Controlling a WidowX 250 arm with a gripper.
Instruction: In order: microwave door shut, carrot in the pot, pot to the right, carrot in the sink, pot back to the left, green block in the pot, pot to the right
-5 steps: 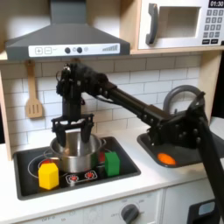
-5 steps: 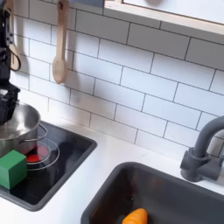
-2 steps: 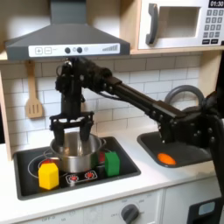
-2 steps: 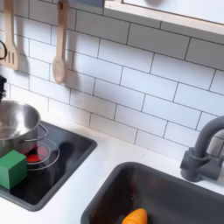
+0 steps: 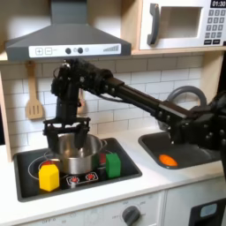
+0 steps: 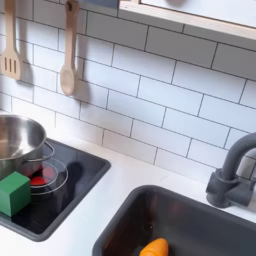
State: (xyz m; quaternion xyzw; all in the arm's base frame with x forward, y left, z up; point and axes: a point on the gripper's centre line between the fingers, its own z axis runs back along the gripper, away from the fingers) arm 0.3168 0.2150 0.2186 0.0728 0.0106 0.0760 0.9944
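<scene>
In the first exterior view the microwave door [image 5: 175, 25] sits flush with its white frame at the top right. The steel pot [image 5: 79, 152] stands on the black stovetop [image 5: 124, 173], and I see the pot [image 6: 18, 140] at the second exterior view's left edge too. My gripper [image 5: 65, 132] hangs just above the pot's left part, open, with nothing between its fingers. The green block [image 5: 112, 164] stands upright right of the pot; in the second exterior view the green block [image 6: 13, 192] is in front of it. The orange carrot [image 5: 167, 160] lies in the dark sink [image 5: 190, 154]; carrot [image 6: 154, 247], sink [image 6: 125, 215].
A yellow block stands at the stovetop's front left. The curved faucet [image 5: 181, 95] rises behind the sink; faucet [image 6: 232, 170]. A wooden spoon [image 6: 67, 50] and a spatula [image 5: 33, 97] hang on the tiled wall. The range hood [image 5: 66, 40] overhangs the stove.
My gripper has shifted left over the pot in the first exterior view and left the second exterior view's frame. Pot, green block and carrot have stayed put.
</scene>
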